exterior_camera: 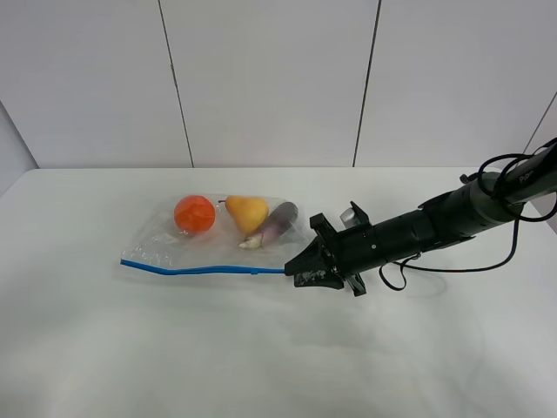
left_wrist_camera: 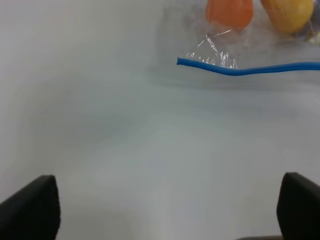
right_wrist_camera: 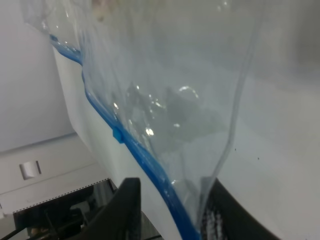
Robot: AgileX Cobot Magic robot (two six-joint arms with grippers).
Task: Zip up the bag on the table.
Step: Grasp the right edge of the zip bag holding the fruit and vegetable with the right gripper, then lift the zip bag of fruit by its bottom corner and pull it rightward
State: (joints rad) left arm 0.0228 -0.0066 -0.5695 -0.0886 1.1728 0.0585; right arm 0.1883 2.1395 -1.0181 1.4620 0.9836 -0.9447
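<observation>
The bag point(exterior_camera: 174, 242) lies flat on the table point(exterior_camera: 130, 348), clear and crinkly, with its blue zipper strip point(exterior_camera: 200, 270) along the near edge. Inside sit an orange point(exterior_camera: 194, 213), a yellow pear point(exterior_camera: 247, 212) and a purple eggplant point(exterior_camera: 277, 223). My right gripper point(exterior_camera: 300, 270) is at the strip's right end. In the right wrist view the black fingers point(right_wrist_camera: 125, 205) close on the bag's corner and its blue strip point(right_wrist_camera: 150, 162), with a small blue tab point(right_wrist_camera: 118, 135) further along. My left gripper point(left_wrist_camera: 165, 210) is open above bare table, short of the strip's left end point(left_wrist_camera: 182, 61).
A white panelled wall point(exterior_camera: 270, 78) stands behind the table. The right arm and its black cable point(exterior_camera: 452, 261) stretch in from the far right. The left arm is out of the high view.
</observation>
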